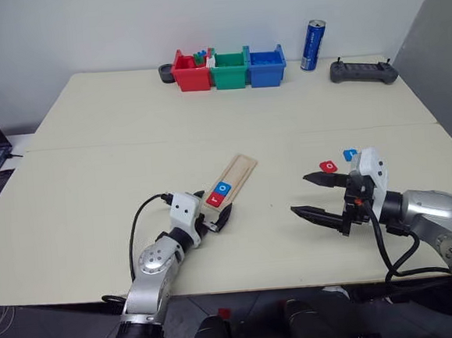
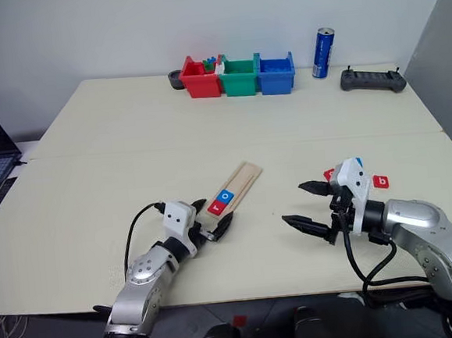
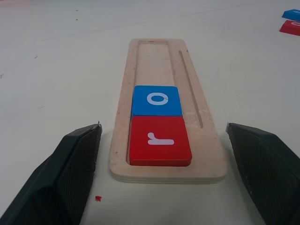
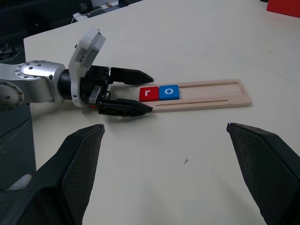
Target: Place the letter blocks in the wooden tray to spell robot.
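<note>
1. The wooden tray (image 1: 231, 179) lies near the middle of the head view, running diagonally from lower left to upper right on the bench (image 1: 131, 161).
2. Two letter blocks already sit in its groove at the lower-left end: a red "r" block (image 3: 159, 140) at the very end and a blue "o" block (image 3: 156, 100) touching it. By my reading, the first two letters of the word are in place.
3. The rest of the groove is bare, so three slots remain to fill.
4. Two loose blocks lie on the bench right of centre: a red tile (image 1: 327, 166) and, just beside it, a blue tile (image 1: 350, 154). Their letters cannot be read clearly. A further red tile (image 2: 380, 181) shows beyond the right arm in the right eye view.
5. The left claw (image 1: 216, 218) hovers at the tray's lower-left end, fingers spread wide on either side of it and gripping nothing.
6. The right claw (image 1: 313, 196) hangs right of centre, just beside the loose tiles, jaws wide apart and empty.
7. Judged overall, the task is under halfway, with the third letter next.
</note>
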{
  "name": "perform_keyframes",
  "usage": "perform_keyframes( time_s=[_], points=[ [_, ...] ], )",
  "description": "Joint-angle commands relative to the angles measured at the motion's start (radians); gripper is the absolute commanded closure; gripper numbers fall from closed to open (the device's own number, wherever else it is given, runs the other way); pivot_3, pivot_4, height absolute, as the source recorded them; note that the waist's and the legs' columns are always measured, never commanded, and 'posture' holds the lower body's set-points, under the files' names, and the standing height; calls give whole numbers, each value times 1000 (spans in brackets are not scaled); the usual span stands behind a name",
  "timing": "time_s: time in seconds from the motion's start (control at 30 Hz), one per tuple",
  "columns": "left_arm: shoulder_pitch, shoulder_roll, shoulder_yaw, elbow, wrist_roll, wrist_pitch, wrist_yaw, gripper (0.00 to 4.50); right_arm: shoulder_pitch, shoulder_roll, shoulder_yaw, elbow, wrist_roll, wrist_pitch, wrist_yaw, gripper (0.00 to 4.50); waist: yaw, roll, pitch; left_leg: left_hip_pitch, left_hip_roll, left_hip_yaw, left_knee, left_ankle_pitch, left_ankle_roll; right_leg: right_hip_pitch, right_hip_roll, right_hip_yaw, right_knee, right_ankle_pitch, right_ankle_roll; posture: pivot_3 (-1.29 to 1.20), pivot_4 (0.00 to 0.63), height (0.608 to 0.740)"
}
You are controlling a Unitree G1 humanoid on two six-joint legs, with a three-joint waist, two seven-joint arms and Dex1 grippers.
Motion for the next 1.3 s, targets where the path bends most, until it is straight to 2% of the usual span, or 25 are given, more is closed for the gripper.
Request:
perform_keyframes(
  time_s=[0.03,0.53,0.93,1.3],
  points=[
    [-11,4,-29,38,32,-14,-5,0,-20,1,-11,-26,22,1,-11,51,3,0,0,0,0,0,0,0,0,0,0,0,0,0,0,0,150,740],
    [-28,-52,-21,58,11,15,11,0,-18,-3,-11,-39,22,-1,-28,51,7,2,-1,0,-1,0,0,0,0,1,-1,0,0,0,0,0,150,740],
    [-30,-73,9,1,-71,41,-25,0,-19,0,-5,-31,5,-14,-29,51,8,1,-1,0,-1,0,0,0,0,1,-1,-1,0,0,0,0,150,740],
    [-41,-45,-4,37,-9,18,-3,0,-20,2,-3,-37,6,-16,-47,51,7,1,-1,0,-1,0,0,0,0,1,-1,-1,0,0,0,0,150,740]
  ],
)
